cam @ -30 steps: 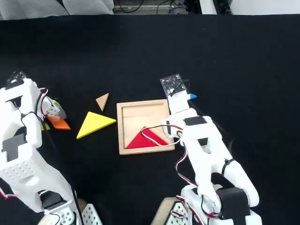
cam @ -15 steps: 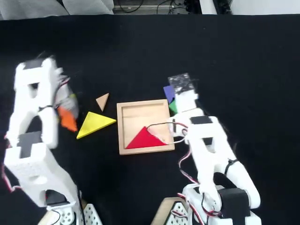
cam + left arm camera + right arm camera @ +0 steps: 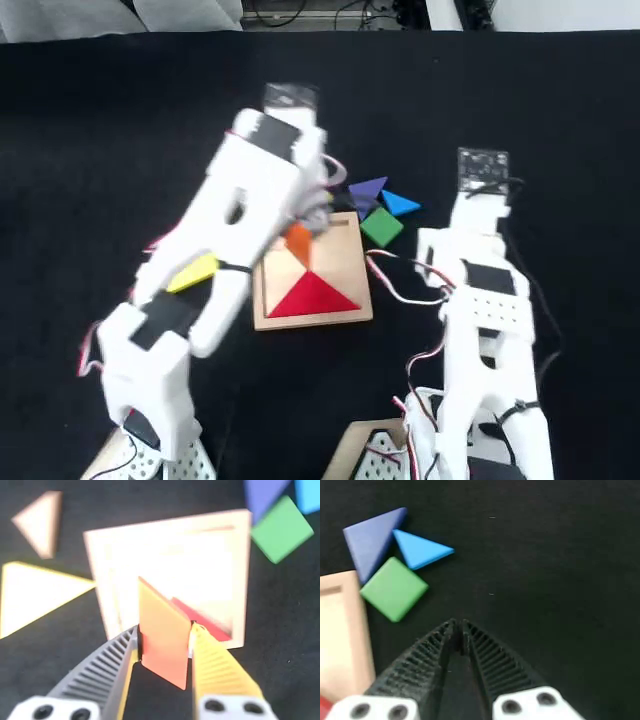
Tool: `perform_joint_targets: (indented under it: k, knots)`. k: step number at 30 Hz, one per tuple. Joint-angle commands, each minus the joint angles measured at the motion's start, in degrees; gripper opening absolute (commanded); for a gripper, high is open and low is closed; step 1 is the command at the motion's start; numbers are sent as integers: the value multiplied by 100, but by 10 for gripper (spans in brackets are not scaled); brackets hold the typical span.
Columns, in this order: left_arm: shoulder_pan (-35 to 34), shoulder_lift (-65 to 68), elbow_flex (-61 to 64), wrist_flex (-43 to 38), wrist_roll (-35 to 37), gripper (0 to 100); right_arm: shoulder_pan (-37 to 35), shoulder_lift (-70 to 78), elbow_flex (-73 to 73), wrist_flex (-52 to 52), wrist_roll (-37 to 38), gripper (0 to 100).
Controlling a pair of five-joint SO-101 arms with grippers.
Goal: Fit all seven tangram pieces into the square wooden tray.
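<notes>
The square wooden tray [image 3: 312, 318] lies mid-table with a red triangle [image 3: 315, 295] in its near part. My left gripper [image 3: 162, 630] hangs over the tray, shut on an orange piece [image 3: 162, 645] held on edge; from above the orange piece [image 3: 298, 243] sits over the tray's upper left. A yellow triangle [image 3: 35, 595] and a small tan triangle [image 3: 40, 522] lie left of the tray [image 3: 170, 524]. Purple [image 3: 372, 535], blue [image 3: 420, 550] and green [image 3: 394, 588] pieces cluster off the tray's far right corner. My right gripper [image 3: 458, 630] is shut and empty over bare cloth beside them.
Black cloth covers the table. From above, the left arm [image 3: 230, 220] slants across the tray's left side and hides part of the yellow triangle [image 3: 192, 273]. The right arm [image 3: 480, 290] stands right of the tray. Open cloth lies to the far right and far left.
My left arm swung from the far left to over the tray, carrying the orange piece. My right arm pulled back to the right, uncovering the purple, blue and green pieces.
</notes>
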Motion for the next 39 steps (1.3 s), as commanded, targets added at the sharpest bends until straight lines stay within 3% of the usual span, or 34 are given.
perform_joint_targets:
  k: [1, 6, 21, 31, 39]
  knots:
    - [444, 668, -75, -536, 97, 123, 475, -198, -127, 26, -44, 12]
    - [848, 1240, -356, -765, 185, 123, 677, -189, -163, 26, -193, 12]
    - [787, 1785, -488, -1204, 2171, 127, 659, -224, -171, 26, -202, 15]
    - [901, 1829, -479, -1363, 2154, 129, 651, -215, -215, 26, -193, 15]
    - [945, 1793, -479, -1178, 1978, 351, 651, -224, -215, 26, -193, 15]
